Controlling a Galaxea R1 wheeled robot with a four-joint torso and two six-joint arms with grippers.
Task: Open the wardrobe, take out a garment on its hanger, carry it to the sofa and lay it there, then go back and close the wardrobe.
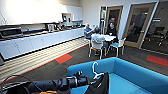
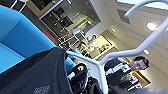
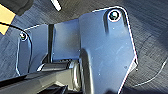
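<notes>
Garment (image 1: 101,86) hangs just beside left gripper (image 1: 87,80).

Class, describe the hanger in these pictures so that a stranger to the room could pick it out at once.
Start at the big turquoise sofa in the foreground. At its near-left end the robot's left arm reaches in, and a black garment dangles there. The hanger is the thin white piece rising from that garment, its curved hook standing up against the blue back, the one slim white thing there.

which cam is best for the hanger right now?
Head view: the whole white hanger shows there, hook up, carrying the black garment over the sofa at the left arm's end. Left wrist view shows the hanger large but cropped. Right wrist view gives robot plate and carpet.
</notes>
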